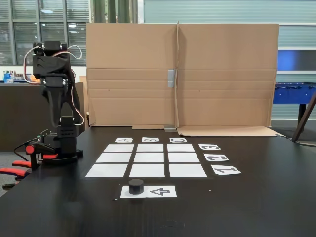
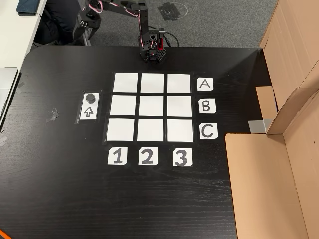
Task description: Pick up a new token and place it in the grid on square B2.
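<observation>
The token (image 2: 90,97) sits on the arrow sheet (image 2: 89,106) toward the table's (image 2: 50,189) left edge in the overhead fixed view, well apart from the folded arm (image 1: 52,89), whose gripper is part open.

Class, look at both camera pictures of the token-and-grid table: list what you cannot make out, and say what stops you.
- Gripper: in a fixed view the arm is folded; its dark body hides the jaws, so open or shut is unclear from that view alone.
- Arm's upper part: in the other fixed view, cut by the top edge.
- Letter cards: low angle and glare wash them out.
- Token: underside hidden against the arrow sheet.
- Behind the cardboard screen: hidden.
</observation>
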Controlling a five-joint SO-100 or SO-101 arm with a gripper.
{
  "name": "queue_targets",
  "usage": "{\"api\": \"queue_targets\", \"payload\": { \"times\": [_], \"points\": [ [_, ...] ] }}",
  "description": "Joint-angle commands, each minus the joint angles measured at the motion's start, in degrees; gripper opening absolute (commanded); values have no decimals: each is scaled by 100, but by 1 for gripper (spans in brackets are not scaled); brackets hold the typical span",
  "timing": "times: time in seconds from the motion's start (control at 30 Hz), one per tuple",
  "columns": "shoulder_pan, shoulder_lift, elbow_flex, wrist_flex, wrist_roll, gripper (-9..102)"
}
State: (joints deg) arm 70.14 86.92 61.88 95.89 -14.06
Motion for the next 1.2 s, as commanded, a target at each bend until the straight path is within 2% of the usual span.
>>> {"api": "queue_targets", "payload": {
  "times": [0.0,0.27,0.67,1.17],
  "points": [
    [-325,-448,-519,18,-35,29],
    [-1099,-1582,-1046,26,0,31],
    [-2153,-2531,-1652,26,571,30],
    [-2979,-4087,-3252,97,958,29]
  ]
}}
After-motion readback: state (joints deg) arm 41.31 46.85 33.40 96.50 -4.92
